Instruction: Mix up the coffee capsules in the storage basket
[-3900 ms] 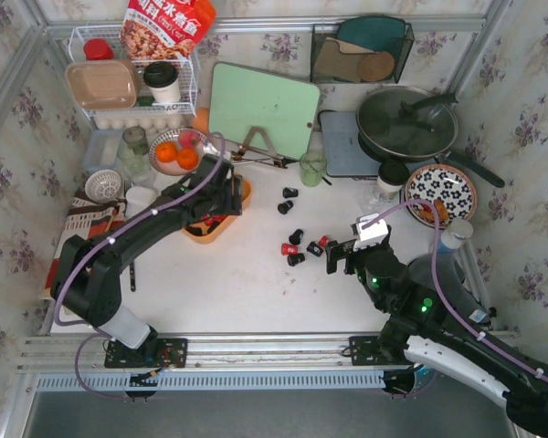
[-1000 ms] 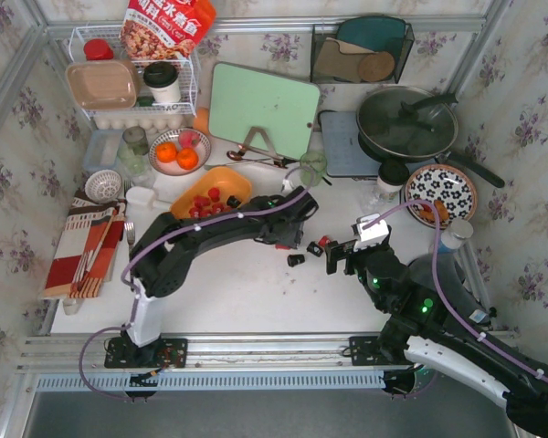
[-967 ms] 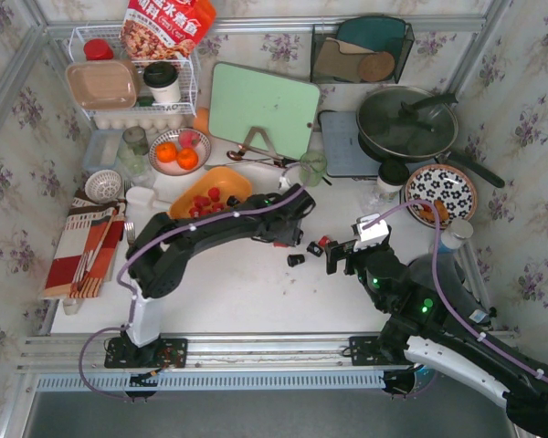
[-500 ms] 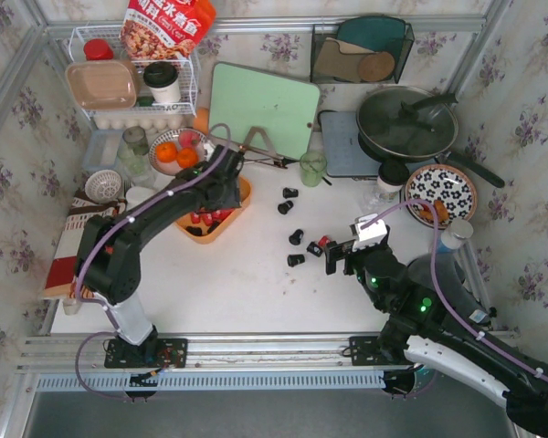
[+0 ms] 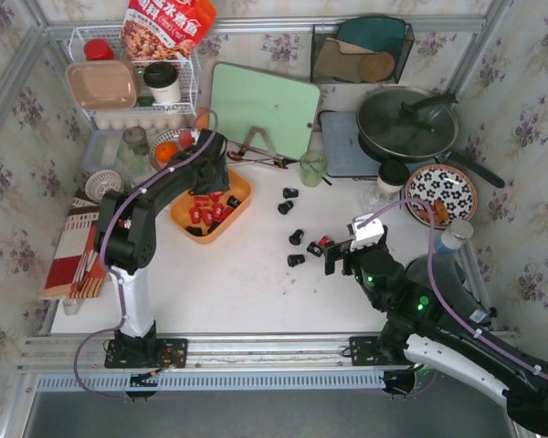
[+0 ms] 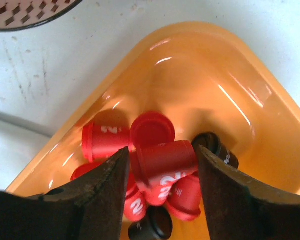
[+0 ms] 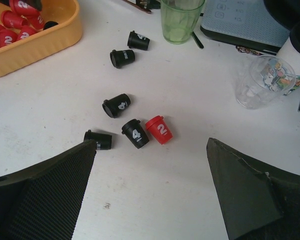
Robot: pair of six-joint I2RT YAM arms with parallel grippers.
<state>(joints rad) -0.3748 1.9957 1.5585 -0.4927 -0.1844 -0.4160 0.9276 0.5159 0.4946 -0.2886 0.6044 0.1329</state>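
With the left gripper (image 6: 162, 157) half-spread astride 1 red capsule (image 6: 165, 161) in the storage basket (image 6: 205, 60), and the right gripper (image 7: 151, 150) wide apart above 6 loose capsules (image 7: 136, 133) on the tabletop (image 7: 155, 210), stir gently and low.

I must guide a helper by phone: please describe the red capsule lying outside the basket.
From the storage basket, look right across the white table to the scattered capsules. The red capsule, marked 2, lies nearest the right gripper; every other loose capsule is black.
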